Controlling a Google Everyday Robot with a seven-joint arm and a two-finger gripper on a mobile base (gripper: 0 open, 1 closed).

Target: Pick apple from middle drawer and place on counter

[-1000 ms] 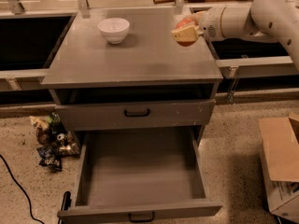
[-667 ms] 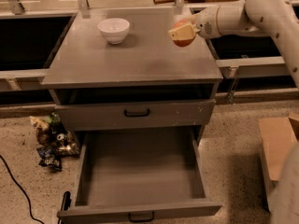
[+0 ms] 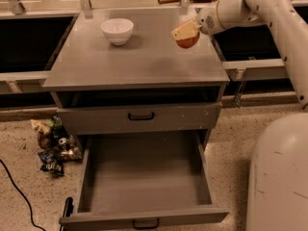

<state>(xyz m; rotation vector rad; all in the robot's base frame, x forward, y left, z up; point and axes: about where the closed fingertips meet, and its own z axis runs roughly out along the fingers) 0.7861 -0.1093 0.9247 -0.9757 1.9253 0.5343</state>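
Nearest the camera, the deep grey metal middle drawer (image 3: 144, 177) stands pulled fully out, its small black handle (image 3: 146, 224) on the low front panel and its wide flat floor in plain view, showing only grey metal. To the right sits the robot's white rounded body shell (image 3: 279, 177). On the speckled floor to the left lie 1 heap of crumpled wrappers and cans (image 3: 53, 143) and 1 black cable (image 3: 19, 196). Above the open drawer is the shallower grey drawer front (image 3: 141, 115), closed. The broad flat grey counter (image 3: 134, 61) tops the cabinet. The white jointed arm (image 3: 269, 13) rises along the right edge, bends at the top and reaches left and slightly down over the counter's right rear part. Its 2-finger gripper (image 3: 185, 36) has its yellowish fingers (image 3: 184, 30) closed on the small red-orange apple (image 3: 187, 43), gripping it from above, near the counter's right edge; the apple is held clear of the surface. Well apart, at left rear, stands 1 white round bowl (image 3: 117, 31), upright, its contents not discernible. Dark recessed bays (image 3: 29, 42) flank the cabinet.
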